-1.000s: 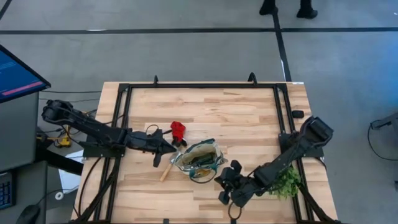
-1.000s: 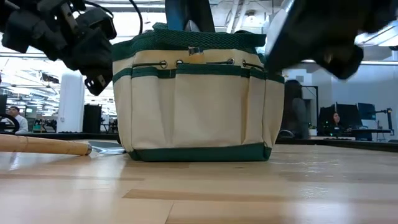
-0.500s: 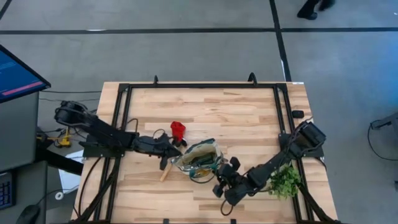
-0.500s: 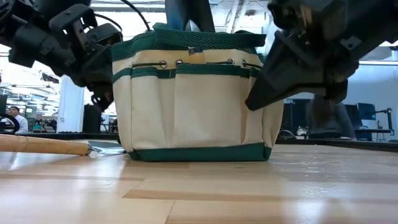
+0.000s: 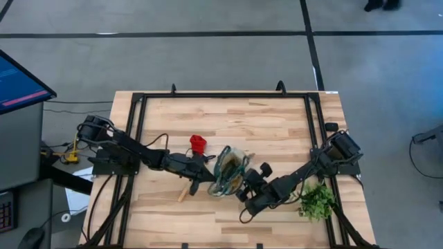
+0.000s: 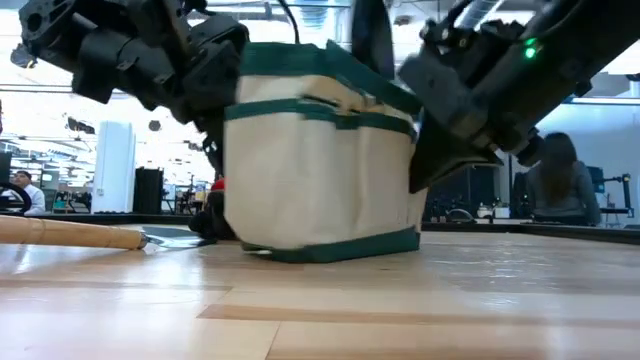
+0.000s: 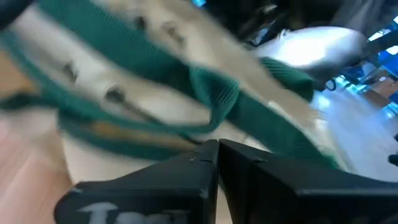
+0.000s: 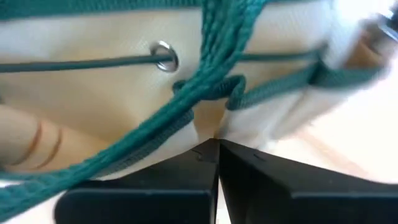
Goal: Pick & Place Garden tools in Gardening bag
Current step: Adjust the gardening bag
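Two dark, nearly black robot arms are showing, each built from chunky jointed segments with rounded housings at the joints. Black cables are looping along the left arm and trailing off its base, beside a small yellow part. The right arm is ending at a blocky, boxy base joint. A small green indicator light is glowing on one arm's housing in the low view. The left gripper and the right gripper are each showing two flat, matte black fingers with straight, angular edges, with pale, blurred markings on the left gripper's only.
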`<act>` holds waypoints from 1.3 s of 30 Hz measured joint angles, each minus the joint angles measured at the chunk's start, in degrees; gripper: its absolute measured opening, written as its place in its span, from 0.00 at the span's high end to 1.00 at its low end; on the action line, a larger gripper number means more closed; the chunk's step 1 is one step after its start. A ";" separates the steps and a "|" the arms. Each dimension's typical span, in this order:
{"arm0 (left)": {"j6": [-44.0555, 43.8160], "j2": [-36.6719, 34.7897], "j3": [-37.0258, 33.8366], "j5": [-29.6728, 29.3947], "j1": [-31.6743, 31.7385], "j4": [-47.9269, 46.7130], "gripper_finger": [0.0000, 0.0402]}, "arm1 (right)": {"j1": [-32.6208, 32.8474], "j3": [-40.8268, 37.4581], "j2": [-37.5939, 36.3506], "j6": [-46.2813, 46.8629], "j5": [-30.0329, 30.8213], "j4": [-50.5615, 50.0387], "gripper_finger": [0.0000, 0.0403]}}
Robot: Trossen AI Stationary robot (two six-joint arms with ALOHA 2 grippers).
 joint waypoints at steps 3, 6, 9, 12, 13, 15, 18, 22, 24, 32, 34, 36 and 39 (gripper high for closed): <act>0.43 -0.01 0.86 0.37 0.96 0.01 1.00 | -0.55 -0.02 -0.08 2.77 1.07 -5.10 1.00; 0.47 -0.01 0.92 0.35 2.23 -0.05 1.00 | -1.30 0.01 -0.72 3.96 1.25 -7.86 1.00; 0.51 -0.01 0.92 0.35 3.01 -0.10 1.00 | -1.98 -0.07 -1.42 4.10 2.03 -10.11 1.00; 0.54 -0.01 0.92 0.18 3.80 -0.07 1.00 | -2.98 -0.35 -2.79 4.11 2.27 -11.92 1.00; 0.54 -0.01 0.92 -0.16 4.06 -0.07 1.00 | -3.26 -0.72 -3.40 4.07 2.23 -12.30 1.00; 0.58 -0.01 0.92 -0.24 4.45 -0.05 1.00 | -3.65 -1.15 -4.87 3.13 1.66 -12.14 1.00; 2.05 -0.94 0.88 0.44 4.44 -0.65 1.00 | -2.97 -1.64 -7.96 0.22 -1.22 -11.12 1.00; 2.46 -2.67 0.88 1.42 4.40 -3.93 1.00 | -0.37 -1.66 -11.71 -2.84 -6.72 -7.62 1.00; 2.53 -3.66 0.88 1.42 4.41 -6.12 1.00 | 1.14 -1.66 -12.81 -4.19 -8.40 -4.92 1.00; 3.89 -8.34 0.88 0.94 4.42 -12.85 1.00 | 4.69 -1.65 -11.60 -6.47 -11.04 7.78 1.00; 3.98 -9.58 0.88 0.94 4.40 -14.32 1.00 | 4.78 -1.66 -10.22 -6.49 -11.79 10.74 1.00; 4.24 -11.06 0.88 0.94 4.40 -16.22 1.00 | 4.76 -1.66 -8.57 -6.84 -11.89 14.23 1.00; 4.43 -12.43 0.88 0.74 4.39 -21.73 1.00 | 4.38 -1.67 -5.09 -9.13 -11.90 21.87 1.00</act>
